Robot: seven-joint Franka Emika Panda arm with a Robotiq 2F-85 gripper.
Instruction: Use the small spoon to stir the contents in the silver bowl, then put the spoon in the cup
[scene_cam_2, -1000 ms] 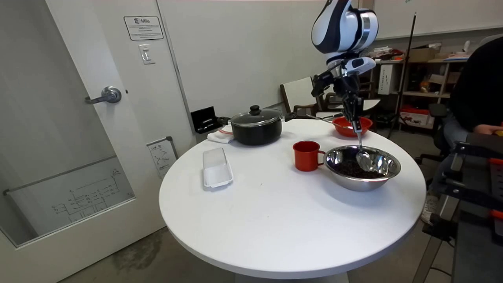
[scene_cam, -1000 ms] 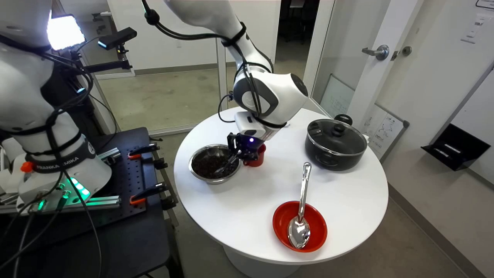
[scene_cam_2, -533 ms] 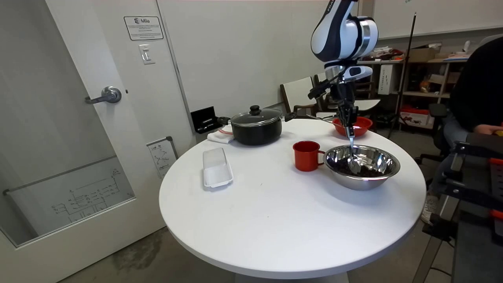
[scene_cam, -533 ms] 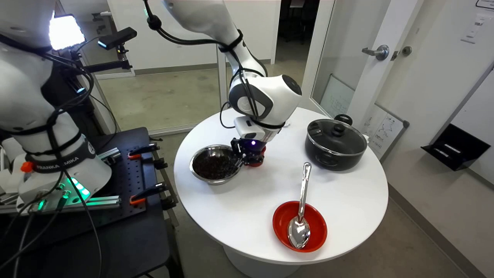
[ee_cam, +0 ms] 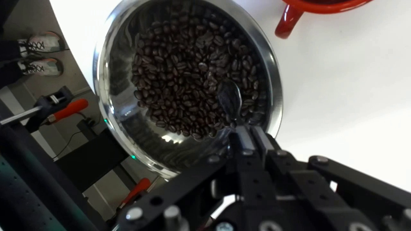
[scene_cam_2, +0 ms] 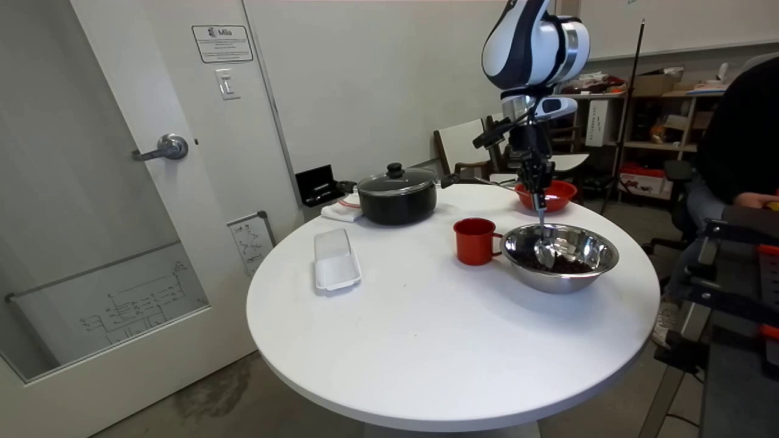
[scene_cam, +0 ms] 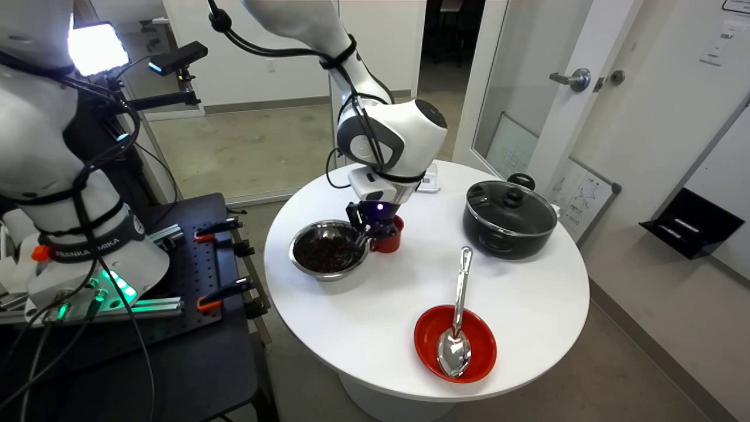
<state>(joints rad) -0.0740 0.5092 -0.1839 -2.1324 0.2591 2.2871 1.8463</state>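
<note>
Polished metal is shifting over coffee beans [ee_cam: 179, 80]: in the silver mixing bowl [scene_cam_2: 557, 283], the small spoon [ee_cam: 229, 98], its handle pinched in the claw [ee_cam: 251, 134], is sitting nearer the red mug [scene_cam_2: 474, 244] than a second ago. Stirring is apparently continuing; the mug is still waiting.

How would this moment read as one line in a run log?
tool: gripping small spoon | spoon: head inside silver bowl, at dark beans | red cup: beside bowl, spoon not yet in it
</note>
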